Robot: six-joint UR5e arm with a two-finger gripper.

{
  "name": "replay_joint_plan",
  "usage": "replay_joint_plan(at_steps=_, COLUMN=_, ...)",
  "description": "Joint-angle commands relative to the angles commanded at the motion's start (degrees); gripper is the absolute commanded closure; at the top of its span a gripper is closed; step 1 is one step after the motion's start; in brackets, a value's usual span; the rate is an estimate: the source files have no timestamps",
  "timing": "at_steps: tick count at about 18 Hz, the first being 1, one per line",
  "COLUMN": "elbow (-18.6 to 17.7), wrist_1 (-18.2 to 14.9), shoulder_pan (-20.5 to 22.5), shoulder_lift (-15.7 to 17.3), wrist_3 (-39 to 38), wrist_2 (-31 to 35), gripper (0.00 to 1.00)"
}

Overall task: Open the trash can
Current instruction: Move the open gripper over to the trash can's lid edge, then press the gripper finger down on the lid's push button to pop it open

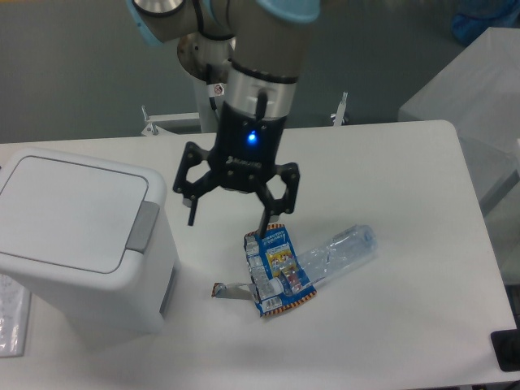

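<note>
The trash can (77, 244) is a big white boxy bin at the left of the table, its flat lid (69, 211) down. A grey push-button (145, 226) sits on its right rim. My gripper (227, 221) hangs open above the table just right of the bin, fingers pointing down with nothing between them. Its left fingertip (192, 218) is a short way right of the grey button and apart from it. Its right fingertip (262, 230) is over the top edge of a blue wrapper.
A crushed clear plastic bottle (337, 252) and a blue printed wrapper lie on the white table (406, 162) right of the bin. A dark object (508, 351) sits at the table's bottom right corner. The arm's base (219, 57) stands behind the table.
</note>
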Motion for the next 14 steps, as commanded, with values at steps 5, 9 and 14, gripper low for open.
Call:
replay_joint_plan(at_steps=5, elbow=-0.18, wrist_1=0.0, shoulder_pan=-2.02, shoulder_lift=-0.97, wrist_3=-0.26, wrist_2=0.18, gripper=0.0)
replay_joint_plan(at_steps=9, elbow=-0.18, wrist_1=0.0, shoulder_pan=-2.99, shoulder_lift=-1.23, wrist_3=-0.26, wrist_2=0.18, gripper=0.0)
replay_joint_plan(at_steps=14, elbow=-0.27, wrist_1=-0.09, shoulder_pan=-3.17, shoulder_lift=-1.14, wrist_3=-0.26, wrist_2=0.18, gripper=0.0)
